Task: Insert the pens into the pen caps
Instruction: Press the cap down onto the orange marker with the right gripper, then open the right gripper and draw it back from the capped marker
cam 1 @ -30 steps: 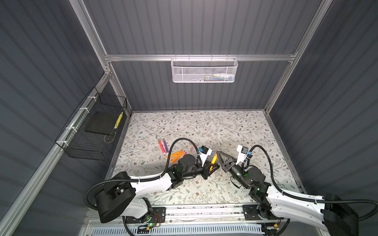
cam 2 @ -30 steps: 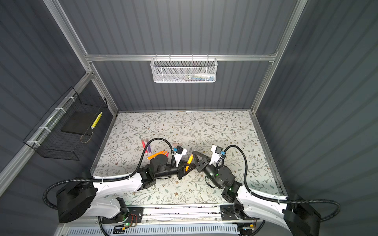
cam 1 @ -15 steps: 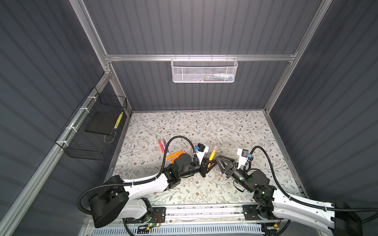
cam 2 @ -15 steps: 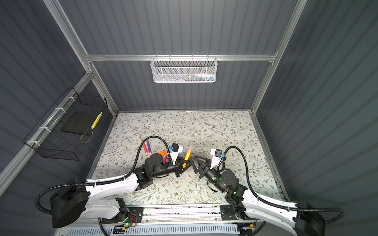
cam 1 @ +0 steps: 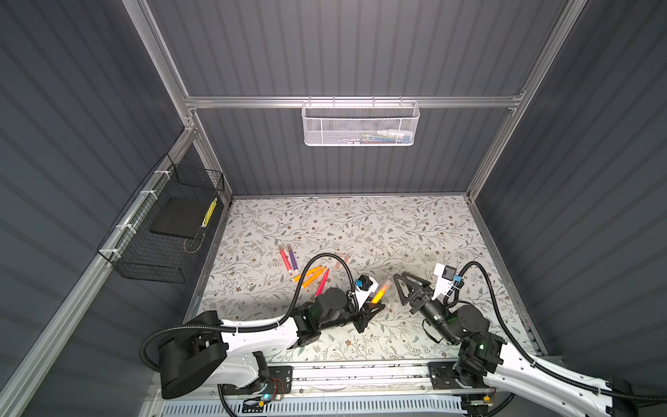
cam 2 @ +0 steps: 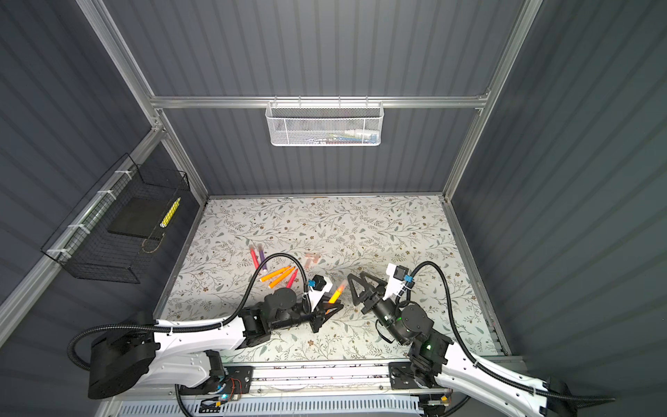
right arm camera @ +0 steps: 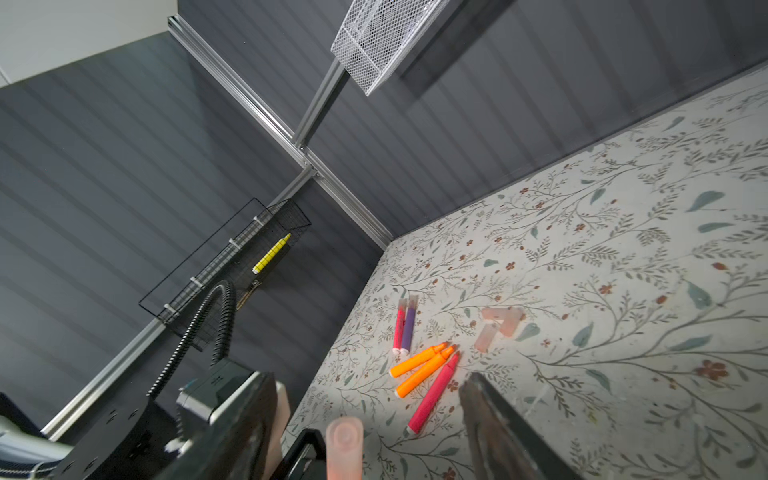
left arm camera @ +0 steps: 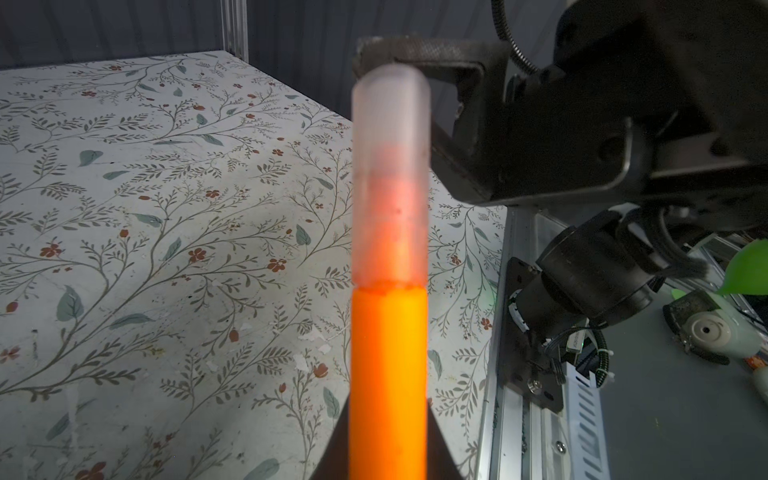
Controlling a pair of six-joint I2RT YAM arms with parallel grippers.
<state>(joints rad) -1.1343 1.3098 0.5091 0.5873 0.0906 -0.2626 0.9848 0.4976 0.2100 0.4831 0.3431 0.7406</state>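
My left gripper [cam 1: 371, 307] [left arm camera: 388, 457] is shut on an orange pen [cam 1: 378, 295] [cam 2: 334, 296] [left arm camera: 388, 374] held up off the mat, with a pale pen cap [cam 1: 386, 286] [left arm camera: 390, 174] [right arm camera: 344, 440] seated on its tip. My right gripper [cam 1: 399, 289] [cam 2: 352, 287] [right arm camera: 365, 436] stands open just right of that cap, its fingers wide on either side and touching nothing. On the mat lie two orange pens [cam 1: 309, 275] [right arm camera: 424, 368], a pink-red pen [cam 1: 322, 281] [right arm camera: 432, 390], and a pink-red and purple pair [cam 1: 288, 260] [right arm camera: 404, 328]. Loose caps [cam 1: 341, 260] [right arm camera: 503, 320] lie beyond them.
A white mesh basket [cam 1: 361, 124] hangs on the back wall. A black wire basket [cam 1: 169, 231] with a yellow marker hangs on the left wall. The metal rail [cam 1: 361, 372] runs along the mat's front edge, and dark walls close in three sides.
My right gripper has opened, let go of the cap and drawn back to the right. The cap stays on the orange pen in my left gripper.
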